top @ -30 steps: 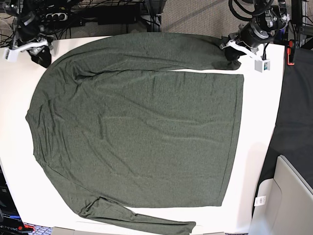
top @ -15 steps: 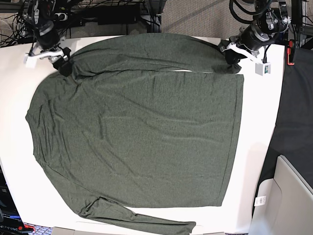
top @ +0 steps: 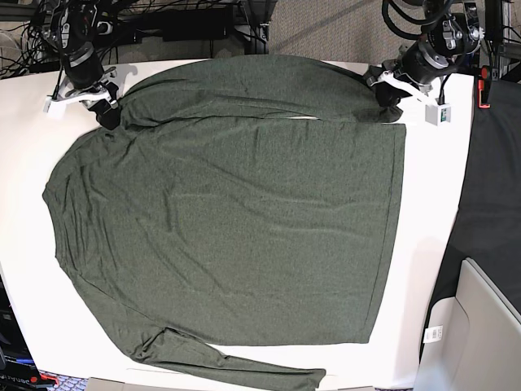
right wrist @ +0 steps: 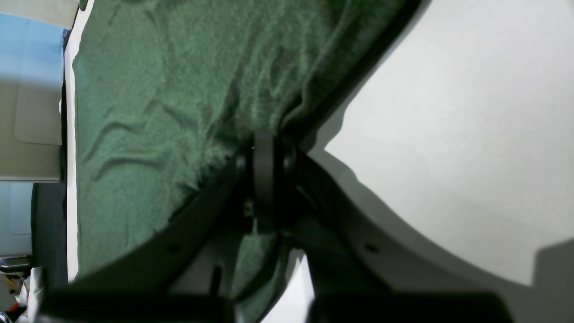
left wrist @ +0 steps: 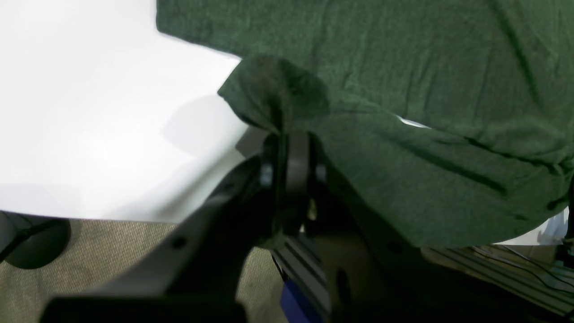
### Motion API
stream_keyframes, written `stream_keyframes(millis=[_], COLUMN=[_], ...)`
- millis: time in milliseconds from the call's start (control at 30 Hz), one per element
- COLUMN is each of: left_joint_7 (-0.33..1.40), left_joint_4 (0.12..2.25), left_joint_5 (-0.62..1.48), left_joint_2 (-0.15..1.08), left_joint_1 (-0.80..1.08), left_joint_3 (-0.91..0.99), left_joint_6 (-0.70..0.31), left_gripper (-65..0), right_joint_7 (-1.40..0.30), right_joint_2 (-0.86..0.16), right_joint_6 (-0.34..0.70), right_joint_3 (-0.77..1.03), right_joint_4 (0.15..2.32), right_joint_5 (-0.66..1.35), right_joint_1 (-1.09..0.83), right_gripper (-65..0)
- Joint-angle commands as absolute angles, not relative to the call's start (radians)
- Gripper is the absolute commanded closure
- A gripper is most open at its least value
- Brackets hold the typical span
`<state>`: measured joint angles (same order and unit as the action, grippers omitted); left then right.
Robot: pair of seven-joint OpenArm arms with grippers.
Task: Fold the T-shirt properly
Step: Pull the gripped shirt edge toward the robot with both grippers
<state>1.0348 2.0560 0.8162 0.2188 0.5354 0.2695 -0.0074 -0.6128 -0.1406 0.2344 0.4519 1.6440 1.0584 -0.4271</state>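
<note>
The dark olive-green T-shirt [top: 236,212] lies spread flat on the white table [top: 431,204], long sleeves along the far and near edges. My left gripper [top: 389,98] is at the far sleeve's cuff, on the base view's right. In the left wrist view it [left wrist: 287,134] is shut on a bunched fold of the T-shirt [left wrist: 448,67]. My right gripper [top: 106,112] is at the far shoulder, on the base view's left. In the right wrist view it [right wrist: 264,139] is shut, with the T-shirt [right wrist: 157,89] gathered at its fingertips.
A black surface [top: 496,204] borders the table on the right, with a pale grey box [top: 484,326] below it. Cables and a power strip [top: 187,20] run behind the far edge. The near sleeve reaches the table's front edge.
My right gripper has come in from off the shirt's far left corner to the shoulder and gone from open to shut on the fabric. The left gripper has barely shifted.
</note>
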Motion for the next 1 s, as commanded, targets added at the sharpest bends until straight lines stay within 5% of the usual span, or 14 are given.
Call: stream_keyframes(millis=[0,367,533,967], left_joint_7=[1.013,1.012,1.01,0.92], left_joint_4=[2.074,2.086,2.087,2.087], left_joint_5=[0.828,0.828,0.828,0.828], left_joint_2=[0.229,0.229,0.229,0.229], left_joint_1=[0.538,0.553,0.588,0.593], left_joint_3=[0.278,0.277,0.288,0.302], left_joint_6=[-0.012,-0.018,-0.139,-0.143], left_gripper=[0.0,0.0,0.0,0.0], right_joint_7=[-0.602,-0.722,-0.723,-0.719], right_joint_2=[-0.151,-0.153,-0.153,-0.154], right_joint_6=[0.231,0.32,0.326,0.352], right_joint_3=[0.484,0.639,0.661,0.728], right_joint_4=[1.661,1.767,1.831,1.937], right_joint_5=[1.079,1.116,1.15,1.167], right_joint_1=[-0.453,-0.532,-0.593,-0.616], right_gripper=[-0.6,-0.6,-0.6,-0.6])
